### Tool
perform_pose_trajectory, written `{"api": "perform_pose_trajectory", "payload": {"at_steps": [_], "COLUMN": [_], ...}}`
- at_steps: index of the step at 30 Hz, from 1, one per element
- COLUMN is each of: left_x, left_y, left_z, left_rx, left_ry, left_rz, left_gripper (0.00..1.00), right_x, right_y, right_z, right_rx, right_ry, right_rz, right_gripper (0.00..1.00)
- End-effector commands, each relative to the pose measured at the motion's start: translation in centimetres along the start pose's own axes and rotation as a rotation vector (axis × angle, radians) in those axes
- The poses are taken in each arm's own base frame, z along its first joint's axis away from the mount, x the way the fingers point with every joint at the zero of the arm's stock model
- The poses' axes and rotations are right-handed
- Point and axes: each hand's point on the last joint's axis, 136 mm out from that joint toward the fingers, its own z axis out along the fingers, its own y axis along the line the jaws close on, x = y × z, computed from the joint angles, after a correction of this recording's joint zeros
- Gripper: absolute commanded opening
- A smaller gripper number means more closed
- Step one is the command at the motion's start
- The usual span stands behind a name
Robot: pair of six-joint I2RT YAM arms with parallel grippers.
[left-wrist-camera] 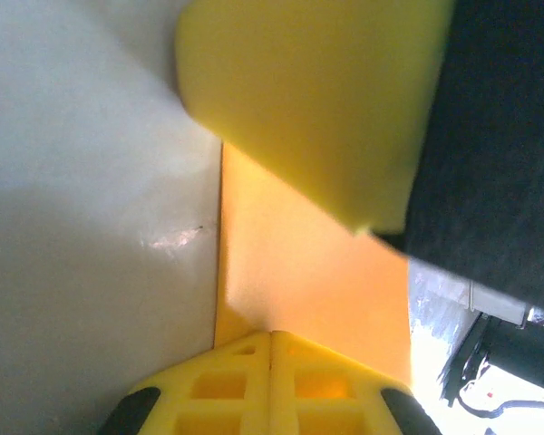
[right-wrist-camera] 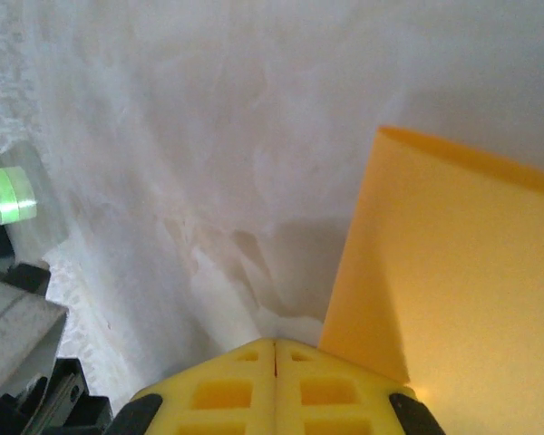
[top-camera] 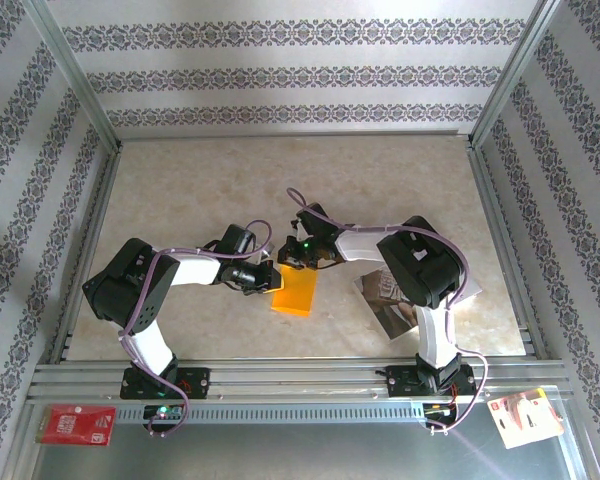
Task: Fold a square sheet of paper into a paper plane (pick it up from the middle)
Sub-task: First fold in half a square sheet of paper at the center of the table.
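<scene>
Lying flat at mid-table, the square sheet of paper (top-camera: 296,295) is met at its edges by the left gripper (left-wrist-camera: 270,335) and the right gripper (right-wrist-camera: 275,343). Both are closed tight, probably so that a crease can be pressed.

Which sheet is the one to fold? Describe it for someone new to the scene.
On the beige table, look where the left arm and right arm meet in the middle. The orange sheet lies there. It is plain bright orange, unlike the grey-brown printed photo to its right and the small red card off the table.
</scene>
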Motion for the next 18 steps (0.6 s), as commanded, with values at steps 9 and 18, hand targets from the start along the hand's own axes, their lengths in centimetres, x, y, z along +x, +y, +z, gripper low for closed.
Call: {"api": "perform_pose_trajectory", "payload": {"at_steps": [9,18], "left_x": [6.6,6.6], "left_y": [8.1,8.0], "left_z": [0.0,-0.1], "left_rx": [-0.3,-0.296], "left_ry": [0.162,0.155], "left_rz": [-0.166,-0.169], "left_gripper": [0.0,0.0], "right_x": [-7.3,-10.0], "right_y": [-5.1,-6.6], "right_z": [-1.0,-1.7], "right_rx": [0.126,0.166], "right_ry": [-0.182,-0.203], "right_rz": [0.059,0.126], "right_gripper": [0.0,0.0]}}
